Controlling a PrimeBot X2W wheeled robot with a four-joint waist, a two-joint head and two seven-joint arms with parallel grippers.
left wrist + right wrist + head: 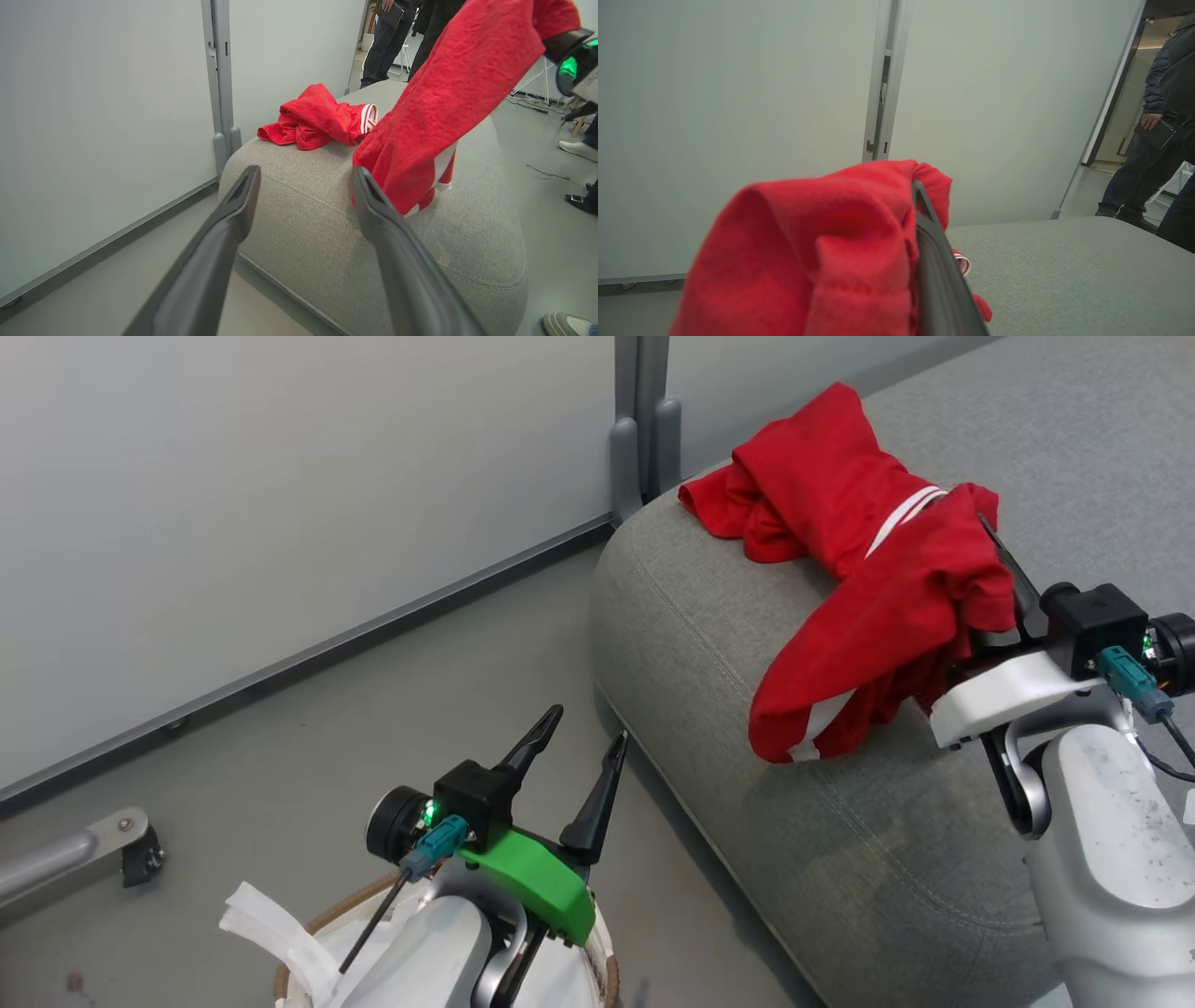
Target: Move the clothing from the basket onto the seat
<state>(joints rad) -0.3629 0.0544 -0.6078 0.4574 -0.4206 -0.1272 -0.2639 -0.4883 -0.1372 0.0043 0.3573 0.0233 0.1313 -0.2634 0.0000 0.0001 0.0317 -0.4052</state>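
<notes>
One piece of red clothing (803, 476) lies crumpled on the rounded corner of the grey seat (840, 821). A second red garment (887, 616) with white stripe trim hangs from my right gripper (982, 521), which is shut on it just above the seat; its lower end touches the cushion. In the right wrist view the red cloth (822, 242) bunches against one dark finger (934, 261). My left gripper (588, 726) is open and holds nothing, raised over the basket (308, 933). In the left wrist view it (303, 177) points at the seat (303, 224) and both garments (317, 119) (444, 93).
A pale wall with a grey upright post (642, 420) stands behind the seat's corner. A metal leg with a caster (121, 845) sits on the floor at the left. People stand beyond the seat (387, 37) (1157, 140), with shoes (579, 149) at the right.
</notes>
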